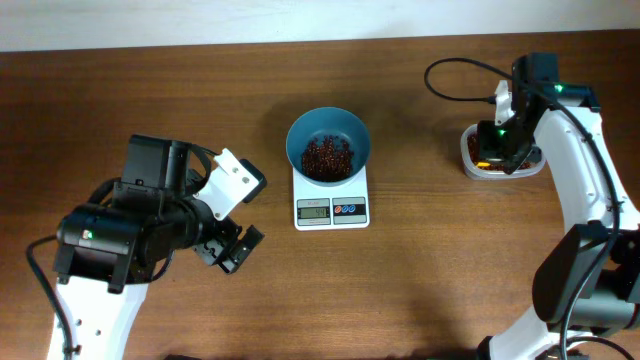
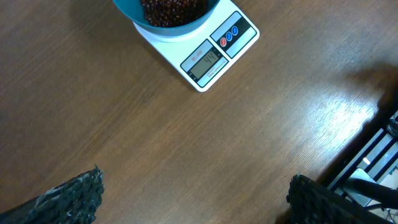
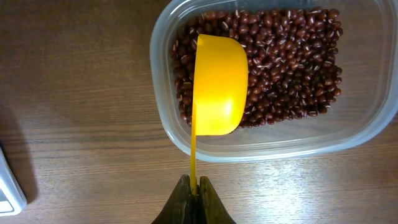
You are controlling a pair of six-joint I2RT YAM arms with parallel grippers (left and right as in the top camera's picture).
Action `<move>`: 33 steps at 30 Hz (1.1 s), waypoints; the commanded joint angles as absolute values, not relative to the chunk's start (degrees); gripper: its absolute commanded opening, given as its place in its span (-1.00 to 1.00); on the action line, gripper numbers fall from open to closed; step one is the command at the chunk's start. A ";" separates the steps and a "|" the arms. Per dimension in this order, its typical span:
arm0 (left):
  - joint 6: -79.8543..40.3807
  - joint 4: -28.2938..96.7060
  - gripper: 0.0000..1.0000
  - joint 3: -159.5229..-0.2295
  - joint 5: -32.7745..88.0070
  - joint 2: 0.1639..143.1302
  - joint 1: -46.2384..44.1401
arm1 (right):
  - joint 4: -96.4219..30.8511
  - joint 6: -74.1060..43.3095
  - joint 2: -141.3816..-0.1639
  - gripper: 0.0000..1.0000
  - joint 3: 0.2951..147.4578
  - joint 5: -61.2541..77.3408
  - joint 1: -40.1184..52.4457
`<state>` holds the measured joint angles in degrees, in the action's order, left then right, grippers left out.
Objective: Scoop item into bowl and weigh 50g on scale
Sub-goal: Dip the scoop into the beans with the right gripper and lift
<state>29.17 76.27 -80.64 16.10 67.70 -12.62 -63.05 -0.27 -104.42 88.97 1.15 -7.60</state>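
The teal-blue bowl (image 1: 328, 143) stands on the white scale (image 1: 331, 208) at the table's middle and holds a layer of reddish-brown beans (image 1: 327, 155). In the left wrist view the scale (image 2: 211, 57) display reads about 44. My right gripper (image 3: 194, 186) is shut on the thin handle of a yellow scoop (image 3: 217, 84), which hangs over the beans (image 3: 286, 68) in the clear plastic tub (image 3: 261, 146) at the right (image 1: 497, 160). My left gripper (image 1: 228, 250) is open and empty, left of the scale, over bare wood.
The right arm (image 1: 585, 200) runs down the table's right side, with a black cable (image 1: 455, 80) looping behind it. The left arm's bulk (image 1: 130, 230) fills the lower left. A dark frame (image 2: 367, 168) shows at the table's edge in the left wrist view.
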 commanded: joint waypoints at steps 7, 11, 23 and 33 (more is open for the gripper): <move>30.06 76.18 0.98 -81.47 16.78 67.37 -12.36 | -63.55 -0.93 -104.51 -0.92 88.84 5.08 -11.53; 30.06 76.18 0.98 -81.47 16.78 67.37 -12.36 | -63.13 -0.19 -104.51 -0.92 88.82 11.81 -14.57; 30.06 76.18 0.98 -81.47 16.78 67.37 -12.36 | -63.26 4.38 -104.51 -0.92 88.82 29.67 -25.82; 30.06 76.18 0.98 -81.47 16.78 67.37 -12.36 | -67.75 14.44 -104.51 -0.92 88.82 42.57 -31.99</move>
